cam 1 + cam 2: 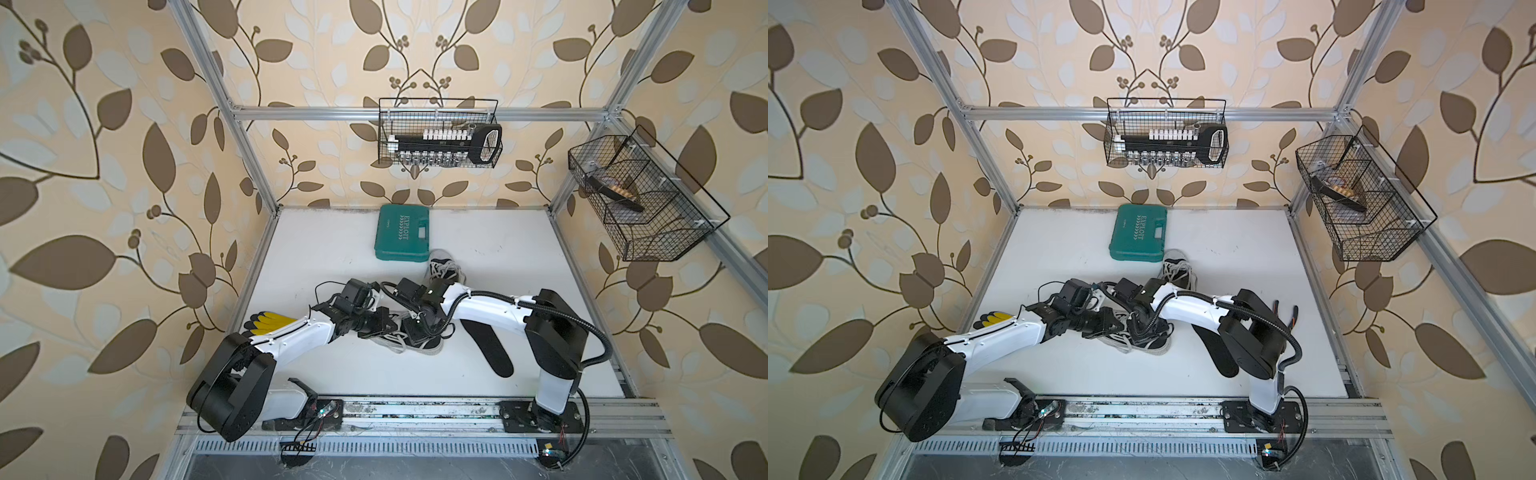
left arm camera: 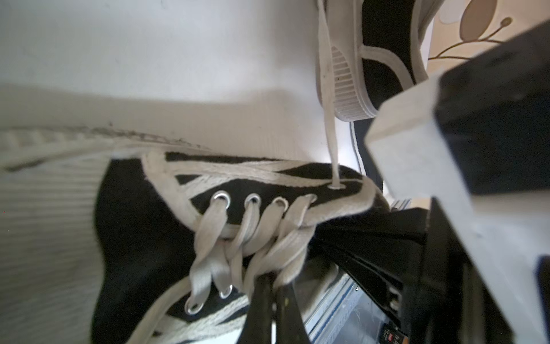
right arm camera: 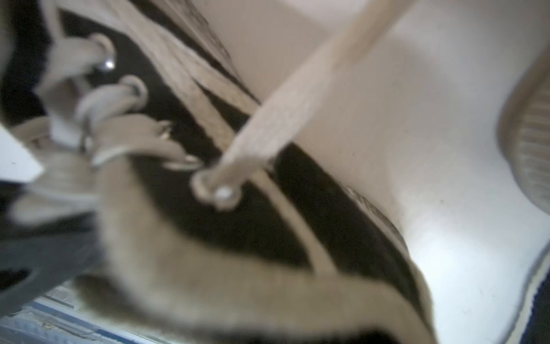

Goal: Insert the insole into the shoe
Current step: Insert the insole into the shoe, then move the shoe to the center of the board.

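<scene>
Both arms meet over the shoe (image 1: 419, 345) at centre frame, a little below the middle in both top views (image 1: 1154, 343). It is a black sneaker with a white sole and pale laces (image 2: 214, 220), lying on the white table (image 1: 332, 266).

Your left gripper (image 1: 392, 324) comes in from the lower left and sits on the lace area. In the left wrist view its dark fingers (image 2: 263, 297) are pressed together right at the laces. You can't tell whether a lace or the tongue is pinched.

Your right gripper (image 1: 410, 329) drops onto the same shoe from the right. Its tips are hidden by the wrist in the top views. The right wrist view is blurred, showing the shoe's laced eyelets up close and one lace (image 3: 297, 89) running off. The jaws are closed, and you can't tell whether they grip anything.

The insole (image 1: 490, 345) is not in the shoe. It lies flat and dark on the table just right of the shoe, partly under the right arm, and also shows in a top view (image 1: 1219, 353).

A second sneaker (image 1: 444, 266) sits above centre, touching the green case (image 1: 401, 232). Yellow-and-black gloves (image 1: 266, 322) are left of centre, behind the left arm. One wire basket (image 1: 438, 133) is at upper centre and another (image 1: 640, 199) is at upper right.
</scene>
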Motion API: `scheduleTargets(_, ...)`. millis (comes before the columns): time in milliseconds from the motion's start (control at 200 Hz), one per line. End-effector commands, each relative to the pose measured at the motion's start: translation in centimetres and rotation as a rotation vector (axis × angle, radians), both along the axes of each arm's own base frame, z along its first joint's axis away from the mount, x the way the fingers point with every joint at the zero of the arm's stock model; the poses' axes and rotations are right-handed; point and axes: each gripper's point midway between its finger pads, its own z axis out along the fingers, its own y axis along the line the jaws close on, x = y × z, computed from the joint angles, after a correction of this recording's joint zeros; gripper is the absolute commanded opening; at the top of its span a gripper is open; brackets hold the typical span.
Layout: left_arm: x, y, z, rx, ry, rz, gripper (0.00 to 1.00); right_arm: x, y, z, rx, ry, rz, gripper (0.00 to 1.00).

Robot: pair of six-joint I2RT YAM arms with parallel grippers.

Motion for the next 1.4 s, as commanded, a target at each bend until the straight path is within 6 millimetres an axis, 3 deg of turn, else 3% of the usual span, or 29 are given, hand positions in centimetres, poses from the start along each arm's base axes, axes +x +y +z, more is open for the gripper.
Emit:
scheduleTargets(0, 0.1, 1.0, -0.5, 0.145, -0.016, -0.018, 0.00, 1.4, -1.7, 5.5, 0.072, -0.117, -0.075, 0.00)
scheduleTargets(120, 0.2, 0.4, -0.9, 0.242, -0.020, -0.049, 0.00, 1.8, -4.5, 7.2, 0.101, -0.151, -0.128, 0.00)
scheduleTargets(240, 0.4, -0.9, -0.8, 0.314, -0.044, -0.078, 0.00, 1.9, -6.8, 7.1, 0.096, -0.140, -0.155, 0.00)
scheduleTargets(255, 0.3, -1.0, -1.6, 0.338, -0.024, -0.085, 0.00, 1.9, -7.1, 7.0, 0.096, -0.138, -0.158, 0.00)
scheduleTargets(345, 0.4, -2.0, -2.2, 0.394, -0.019, -0.106, 0.00, 2.0, -8.1, 6.9, 0.105, -0.138, -0.174, 0.00)
scheduleTargets(390, 0.6, -2.5, -2.5, 0.409, -0.020, -0.110, 0.10, 2.0, -8.4, 7.0, 0.110, -0.138, -0.177, 0.00)
scheduleTargets(530, 0.9, -4.2, -4.5, 0.419, 0.034, -0.117, 0.16, 2.2, -9.1, 6.7, 0.116, -0.134, -0.181, 0.00)
scheduleTargets(690, 1.0, -5.5, -6.4, 0.441, 0.057, -0.143, 0.34, 2.8, -9.6, 6.7, 0.128, -0.135, -0.173, 0.00)
scheduleTargets(845, 1.3, -6.6, -3.3, 0.368, -0.005, -0.168, 0.56, 3.8, -8.9, 7.1, 0.139, -0.158, -0.105, 0.00)
scheduleTargets(905, 1.1, -6.5, -1.8, 0.346, -0.023, -0.168, 0.65, 4.1, -8.7, 7.4, 0.130, -0.167, -0.072, 0.07)
scheduleTargets(1030, 0.6, -6.1, 1.7, 0.298, -0.080, -0.164, 0.70, 4.6, -8.0, 8.0, 0.133, -0.188, 0.002, 0.17)
scheduleTargets(1230, 0.6, -2.9, 7.1, 0.289, -0.172, -0.120, 0.74, 4.3, -5.9, 7.3, 0.084, -0.213, 0.183, 0.35)
scheduleTargets(1400, 1.0, 1.7, 7.7, 0.253, -0.152, -0.031, 0.74, 3.7, -3.6, 5.6, 0.050, -0.186, 0.282, 0.41)
